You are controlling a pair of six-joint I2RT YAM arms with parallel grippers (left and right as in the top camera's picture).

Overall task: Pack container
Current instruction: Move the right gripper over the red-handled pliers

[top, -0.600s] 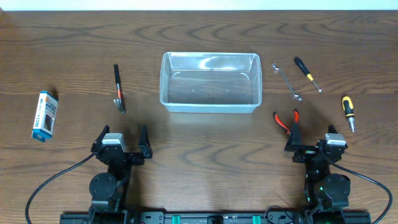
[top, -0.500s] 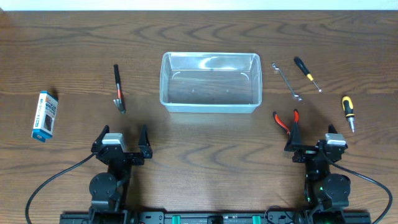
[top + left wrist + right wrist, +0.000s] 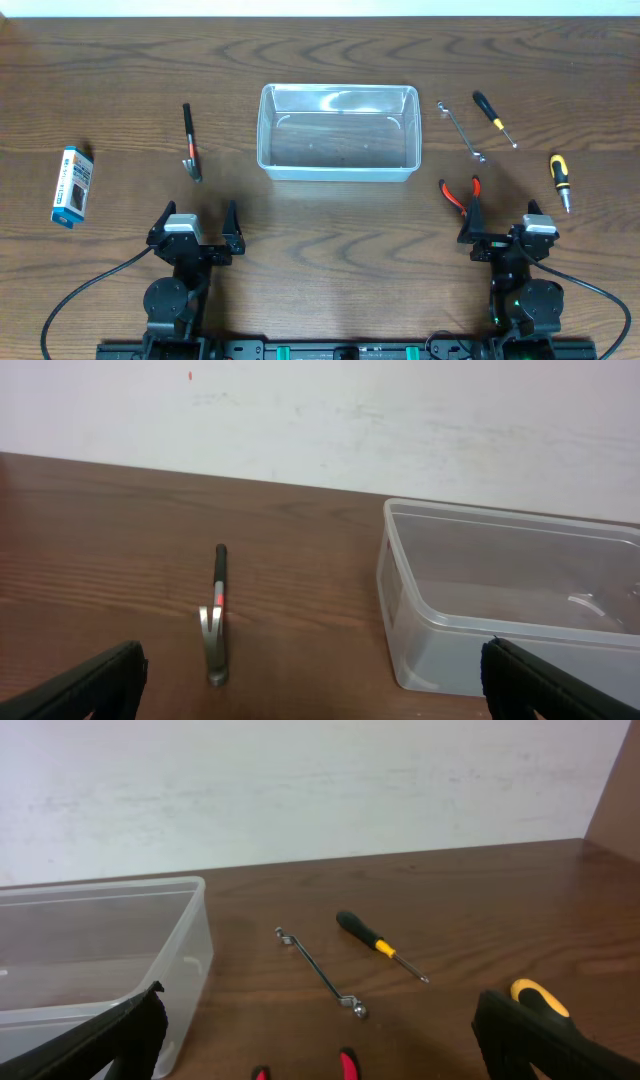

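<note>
The clear plastic container stands empty at the table's middle back; it also shows in the left wrist view and the right wrist view. A black-handled metal tool lies left of it, seen also in the left wrist view. Right of it lie a thin wrench, a small black screwdriver, a yellow-and-black screwdriver and red-handled pliers. My left gripper is open and empty near the front edge. My right gripper is open and empty just in front of the pliers.
A small blue-and-white box lies at the far left. A white wall runs behind the table's back edge. Black cables run from both arm bases at the front.
</note>
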